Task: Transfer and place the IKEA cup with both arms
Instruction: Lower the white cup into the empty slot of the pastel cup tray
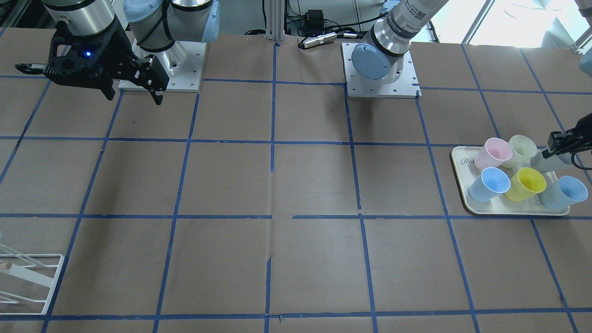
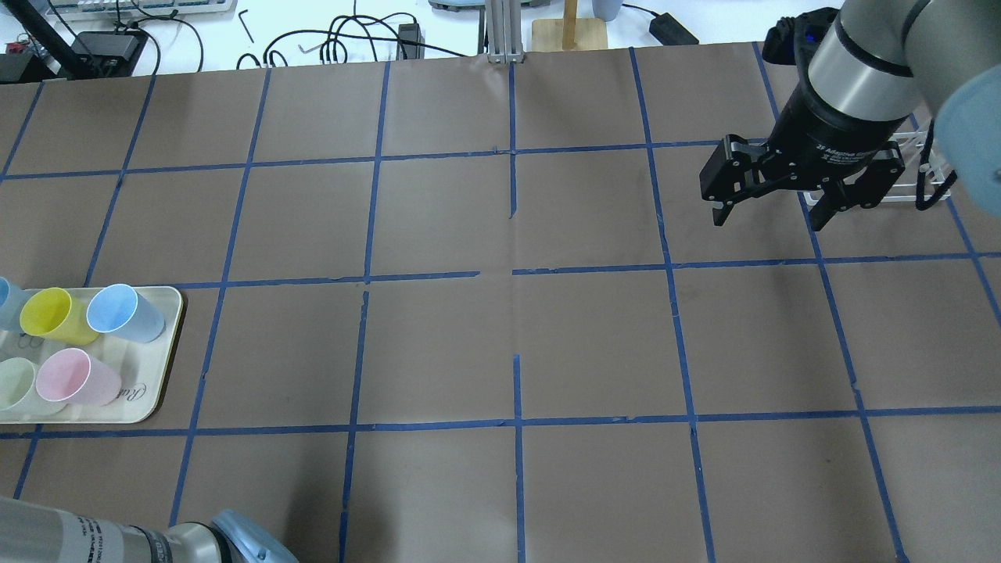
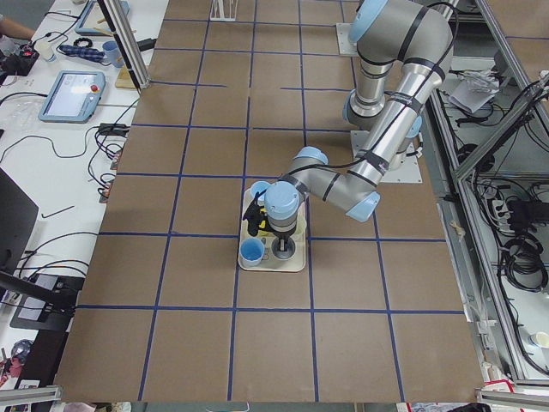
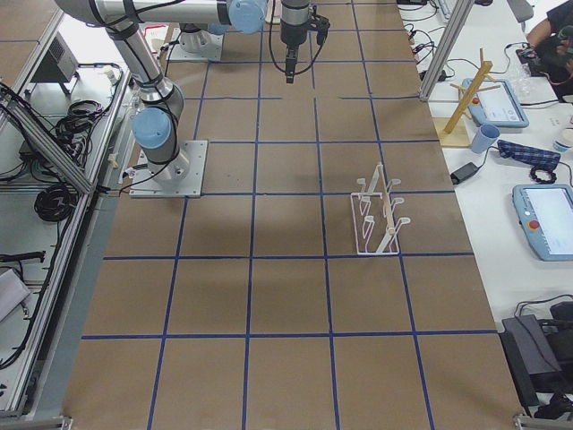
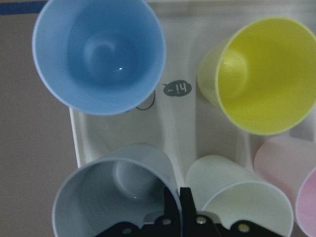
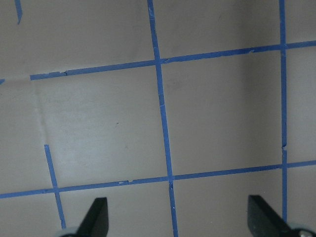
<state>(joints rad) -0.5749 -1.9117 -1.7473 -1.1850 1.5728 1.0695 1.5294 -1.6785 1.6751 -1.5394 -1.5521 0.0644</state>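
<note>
IKEA cup (image 5: 113, 197) sits on the tray (image 5: 177, 128) at my left end of the table (image 1: 296, 185), in a near corner as my left wrist camera sees it. It has company: the pale green cup (image 5: 237, 197) is just beside it, a blue cup (image 5: 98, 54) stands beyond it, and the yellow cup (image 5: 261, 74) and pink cup (image 5: 296, 173) are off to the side.

My left pincer (image 5: 178, 197) is right down on it. The two black fingers are drawn close together at the grey rim, one inside the cup and one outside, so I've got the wall pinched between them. From across the table, the same pincer (image 1: 555, 149) reaches in over the tray's back edge onto the grey tumbler.

Over on the other side, my right pincer (image 2: 768, 220) hangs above bare brown paper and blue tape lines, well away from the tray. Its fingers are spread wide, with nothing between them. A white wire rack (image 4: 380, 215) stands on the table on that side.
</note>
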